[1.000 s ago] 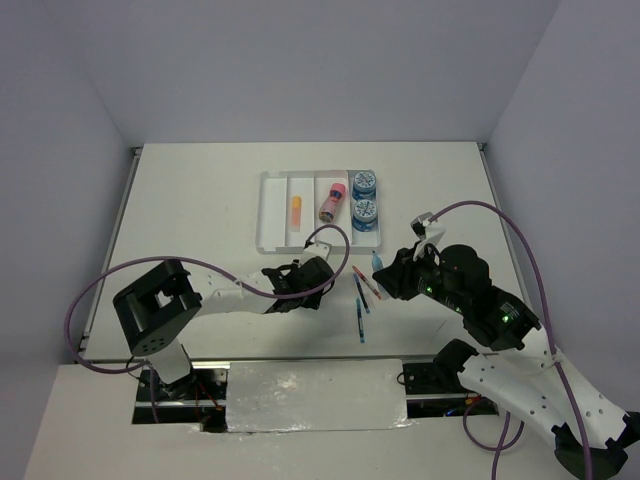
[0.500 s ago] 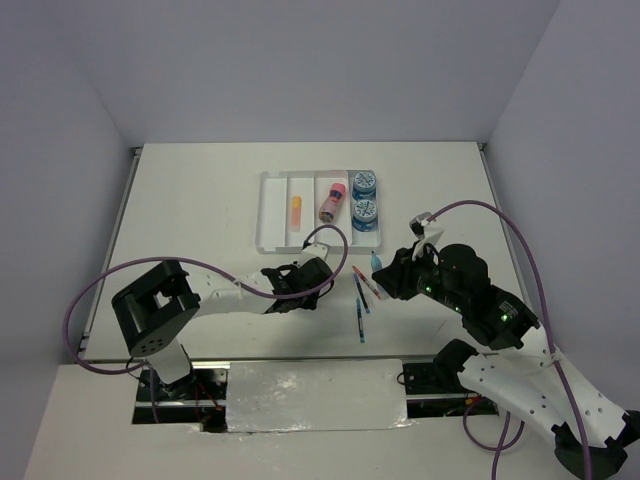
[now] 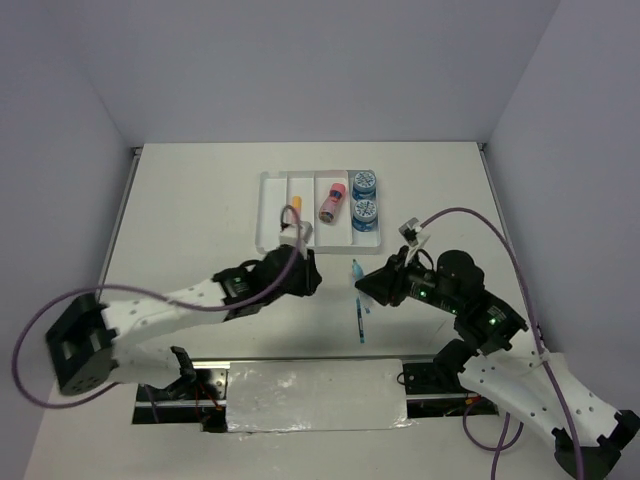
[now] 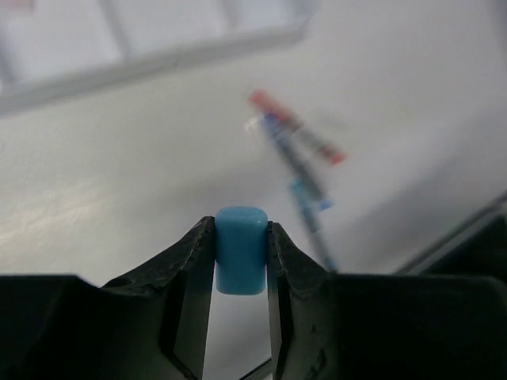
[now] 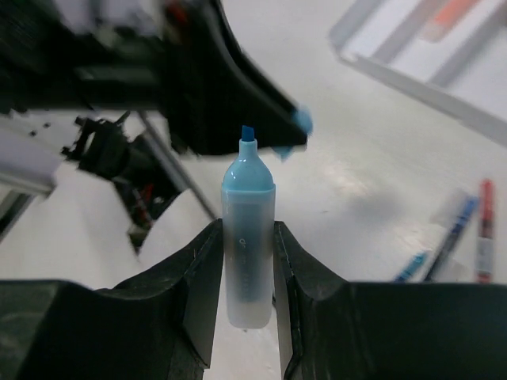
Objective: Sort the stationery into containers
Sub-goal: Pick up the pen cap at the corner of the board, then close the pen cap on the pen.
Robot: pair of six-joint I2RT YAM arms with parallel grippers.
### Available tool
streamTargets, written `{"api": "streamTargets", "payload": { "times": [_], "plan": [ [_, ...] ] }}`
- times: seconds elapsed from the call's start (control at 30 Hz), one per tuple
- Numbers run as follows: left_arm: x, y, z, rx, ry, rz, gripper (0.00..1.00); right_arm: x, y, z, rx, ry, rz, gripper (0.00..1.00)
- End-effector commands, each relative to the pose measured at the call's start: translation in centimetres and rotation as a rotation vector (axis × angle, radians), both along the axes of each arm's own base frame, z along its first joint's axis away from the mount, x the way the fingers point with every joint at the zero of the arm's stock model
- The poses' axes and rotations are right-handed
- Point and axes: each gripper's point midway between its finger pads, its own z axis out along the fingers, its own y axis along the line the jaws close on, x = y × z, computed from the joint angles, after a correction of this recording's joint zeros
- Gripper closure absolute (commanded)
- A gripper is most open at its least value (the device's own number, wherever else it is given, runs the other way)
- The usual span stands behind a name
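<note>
1. The left jaws were closed tight on a small light-blue marker cap (image 4: 240,249), held above the bench (image 3: 180,200) near the tray (image 3: 262,215).
2. The right jaws were clamped on a light-blue marker (image 5: 248,237), its tip bared, beside the loose pens (image 3: 361,318).

left gripper (image 4: 239,233) raised with light-blue marker cap (image 4: 239,255) | right gripper (image 5: 247,233) lifted blue marker (image 5: 247,202) leftward

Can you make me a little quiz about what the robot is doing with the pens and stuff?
1. True or false: the left hand is pinching a blue eraser.
2. What does the right hand hold? A) a blue marker B) scissors C) a ruler
3. How many blue rolls sit in the tray?
Key: 1 false; 2 A; 3 two.
</note>
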Motion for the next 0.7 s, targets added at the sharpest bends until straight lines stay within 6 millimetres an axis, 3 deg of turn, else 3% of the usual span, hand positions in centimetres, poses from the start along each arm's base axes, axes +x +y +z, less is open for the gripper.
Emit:
{"api": "streamTargets", "payload": {
  "times": [0.0,0.03,0.07,0.1,0.13,0.2,0.23,0.3,0.5,0.67],
  "plan": [
    [0.6,-1.7,14.3,-0.533,-0.260,-0.051,1.00,-3.4,3.4,4.5,0.283,-0.093,0.266,1.00],
    [0.5,-0.9,14.6,-0.605,-0.278,-0.053,1.00,-4.4,3.9,5.2,0.353,-0.139,0.336,1.00],
    [-1.0,-0.8,17.7,-0.719,-0.325,-0.133,1.00,-5.1,4.0,5.8,0.411,-0.114,0.360,1.00],
    [-1.5,-0.5,21.1,-0.839,-0.400,-0.165,1.00,-5.4,4.2,5.0,0.436,-0.095,0.380,1.00],
    [-1.9,-0.3,22.0,-0.876,-0.423,-0.185,1.00,-6.5,4.3,6.6,0.492,-0.149,0.450,1.00],
    [-3.4,0.1,25.1,-0.982,-0.479,-0.244,1.00,-6.8,4.8,6.0,0.512,-0.103,0.484,1.00],
    [-3.8,0.2,25.9,-1.008,-0.491,-0.260,1.00,-7.4,4.8,6.9,0.548,-0.138,0.521,1.00],
    [-4.7,0.4,27.5,-1.055,-0.509,-0.301,1.00,-7.6,4.8,6.8,0.570,-0.151,0.536,1.00],
    [-6.7,0.6,29.0,-1.137,-0.518,-0.391,1.00,-8.7,4.9,9.8,0.661,-0.192,0.633,1.00],
    [-7.1,1.2,29.5,-1.173,-0.539,-0.387,1.00,-8.4,5.3,10.5,0.698,-0.176,0.637,1.00]
  ]
}}
